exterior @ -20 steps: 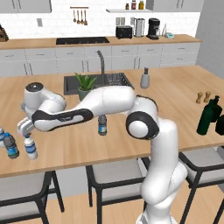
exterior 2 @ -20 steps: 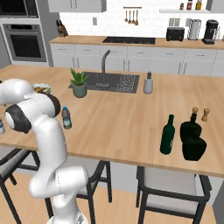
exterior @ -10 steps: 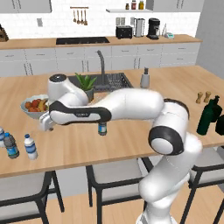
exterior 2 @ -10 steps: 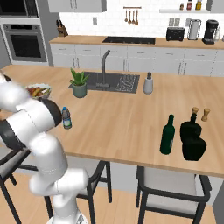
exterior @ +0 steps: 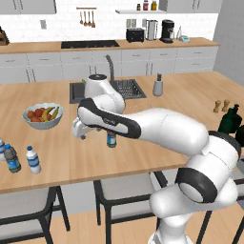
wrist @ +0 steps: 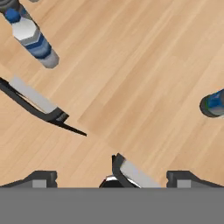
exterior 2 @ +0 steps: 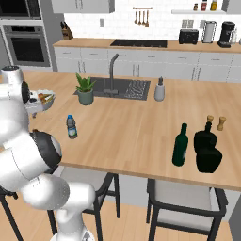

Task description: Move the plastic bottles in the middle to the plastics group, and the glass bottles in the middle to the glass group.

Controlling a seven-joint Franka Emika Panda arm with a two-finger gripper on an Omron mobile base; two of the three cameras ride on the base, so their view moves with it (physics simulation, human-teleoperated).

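Note:
One plastic bottle (exterior: 111, 139) (exterior 2: 71, 127), small, clear and blue-labelled, stands mid-counter, partly behind my arm in the left base view. My gripper (exterior: 79, 133) (wrist: 99, 145) hangs just to its left, open, with bare wood between the fingers. In the hand view a bottle (wrist: 213, 104) sits at the right edge and another water bottle (wrist: 31, 36) at the top left. The plastics group (exterior: 21, 159) stands near the counter's left front. The tall green glass bottle (exterior 2: 180, 145) stands beside the near-black glass group (exterior 2: 208, 149) (exterior: 232, 121) on the right.
A fruit bowl (exterior: 43, 116) (exterior 2: 44, 97) sits left of the sink (exterior 2: 123, 88). A potted plant (exterior 2: 85, 89), a soap dispenser (exterior: 157, 86) (exterior 2: 160, 89) and two wooden shakers (exterior 2: 215, 122) (exterior: 221, 105) also stand on the counter. Stools stand below its front edge.
My arm has swung right, away from the plastics group and toward the middle bottle. The jaws stayed open and empty. No bottle has moved.

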